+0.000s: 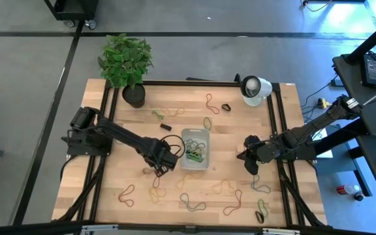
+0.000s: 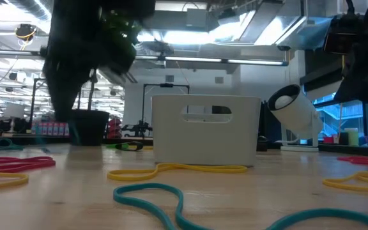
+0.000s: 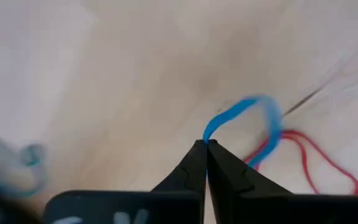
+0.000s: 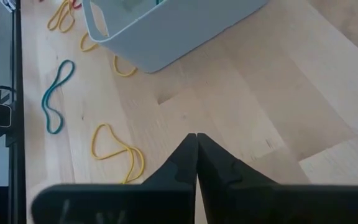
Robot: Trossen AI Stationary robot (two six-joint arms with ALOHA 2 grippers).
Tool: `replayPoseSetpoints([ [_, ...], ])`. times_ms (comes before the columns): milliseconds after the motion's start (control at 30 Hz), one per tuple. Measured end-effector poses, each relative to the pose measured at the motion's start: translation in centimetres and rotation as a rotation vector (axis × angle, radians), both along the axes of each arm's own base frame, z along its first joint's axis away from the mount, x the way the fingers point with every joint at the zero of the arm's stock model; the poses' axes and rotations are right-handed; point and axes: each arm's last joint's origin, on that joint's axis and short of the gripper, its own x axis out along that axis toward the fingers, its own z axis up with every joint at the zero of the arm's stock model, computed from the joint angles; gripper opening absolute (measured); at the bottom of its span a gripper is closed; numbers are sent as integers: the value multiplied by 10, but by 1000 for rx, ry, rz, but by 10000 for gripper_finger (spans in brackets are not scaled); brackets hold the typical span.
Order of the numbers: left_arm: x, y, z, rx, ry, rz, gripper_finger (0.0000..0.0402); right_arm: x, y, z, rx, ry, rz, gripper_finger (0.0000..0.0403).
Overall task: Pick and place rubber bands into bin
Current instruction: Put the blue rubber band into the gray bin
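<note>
The bin (image 1: 195, 149) stands at the table's middle with several rubber bands (image 1: 196, 155) inside. Just to its left my left gripper (image 1: 158, 168) points down, shut on a blue rubber band (image 3: 253, 115) that crosses a red band (image 3: 316, 158) on the wood. Right of the bin my right gripper (image 1: 242, 155) hangs shut over bare wood, aimed at the bin (image 4: 166, 28), with nothing between its fingers (image 4: 196, 140). More loose bands lie on the table, among them yellow (image 4: 114, 149) and teal (image 4: 55, 96) ones. My left gripper pinches one strand of the blue band's loop (image 3: 211, 132) between its two fingertips, coming from above and pointing down. The remainder of the loop curves away from the fingers over the red band. Whether it is clear of the table I cannot tell.
A potted plant (image 1: 128, 65) stands at the far left corner and a white lamp (image 1: 254, 88) at the far right. Two small black pieces (image 1: 166, 126) (image 1: 226, 107) lie beyond the bin. Loose bands are scattered along the near edge (image 1: 194, 202) and the far side (image 1: 209, 101).
</note>
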Motion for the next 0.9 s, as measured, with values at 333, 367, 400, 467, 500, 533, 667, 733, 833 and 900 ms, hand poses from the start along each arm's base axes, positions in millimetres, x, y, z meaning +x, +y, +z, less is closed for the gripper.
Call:
replayPoseSetpoints([
  [333, 26, 12, 98, 122, -136, -139, 2, -1, 0, -1, -22, 6, 19, 7],
  [367, 29, 16, 106, 139, -165, -160, 2, -1, 0, -1, -23, 7, 19, 10],
  [400, 32, 19, 113, 156, -197, -183, 2, 0, 0, -1, -23, 6, 19, 12],
  [467, 41, 27, 124, 187, -271, -237, 2, 0, 0, -1, -26, 6, 21, 14],
  [500, 46, 31, 127, 200, -309, -263, 2, 0, 0, -1, -32, 5, 26, 14],
  [533, 51, 36, 129, 210, -346, -280, 2, 0, 0, -1, -41, 5, 33, 14],
  [667, 73, 56, 129, 236, -469, -306, 2, 0, 0, -1, -44, 4, 36, 15],
  [733, 83, 65, 120, 226, -463, -332, 2, 0, 0, -1, -45, 5, 36, 15],
  [833, 99, 78, 101, 176, -448, -361, 2, 0, 0, -1, -44, 4, 36, 15],
  [900, 110, 83, 85, 138, -435, -371, 2, 0, 0, -1, -44, 5, 36, 15],
])
